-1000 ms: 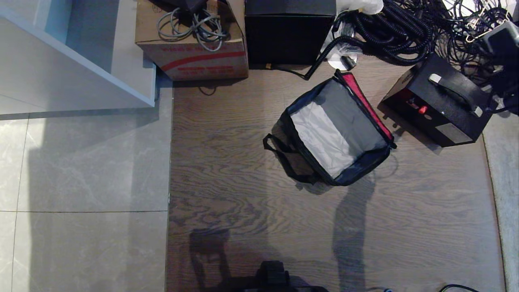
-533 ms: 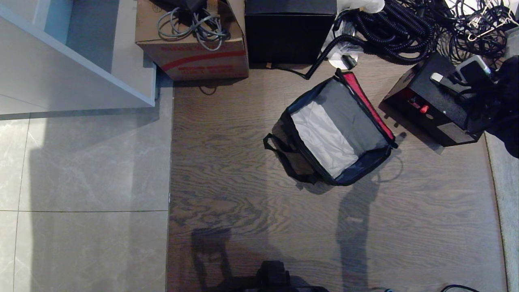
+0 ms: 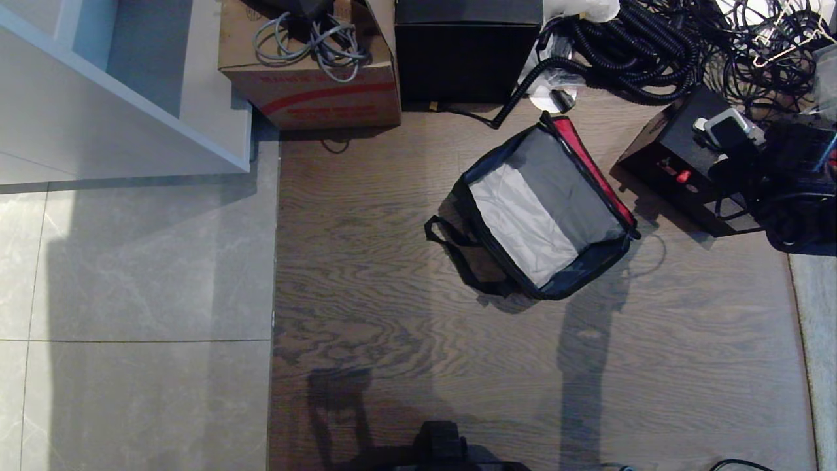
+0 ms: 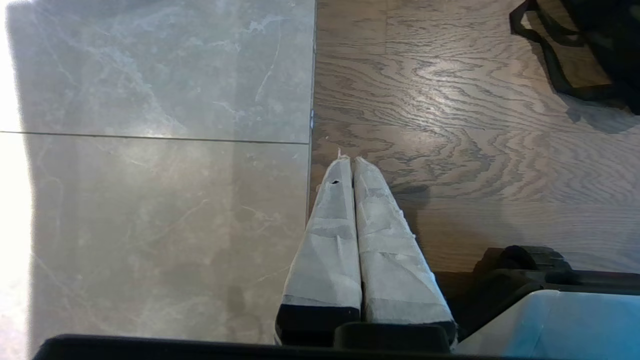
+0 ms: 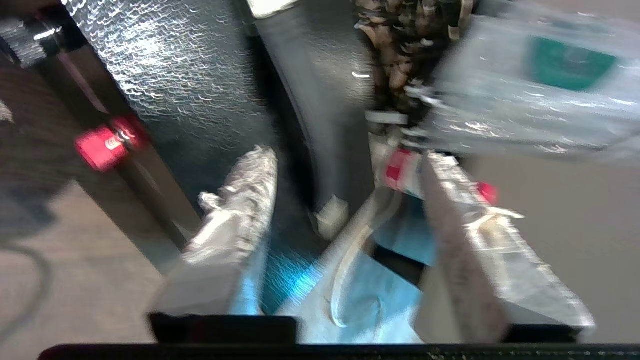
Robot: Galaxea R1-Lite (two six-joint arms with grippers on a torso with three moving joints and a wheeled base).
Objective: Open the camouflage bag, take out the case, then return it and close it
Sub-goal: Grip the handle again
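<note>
The case (image 3: 686,167) sits on the wooden floor (image 3: 405,294) just right of the open camouflage bag (image 3: 546,209). The right hand (image 5: 345,165) hovers spread apart over the case's handle (image 5: 325,100), gripping nothing. The left hand (image 4: 353,162) is pressed closed, empty.

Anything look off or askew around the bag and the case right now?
Nothing looks damaged or spilled. The camouflage bag stands open and empty, grey lining showing. The case sits on the floor to its right, beside a heap of black cables. The right gripper is over the case's handle, jaws open.
</note>
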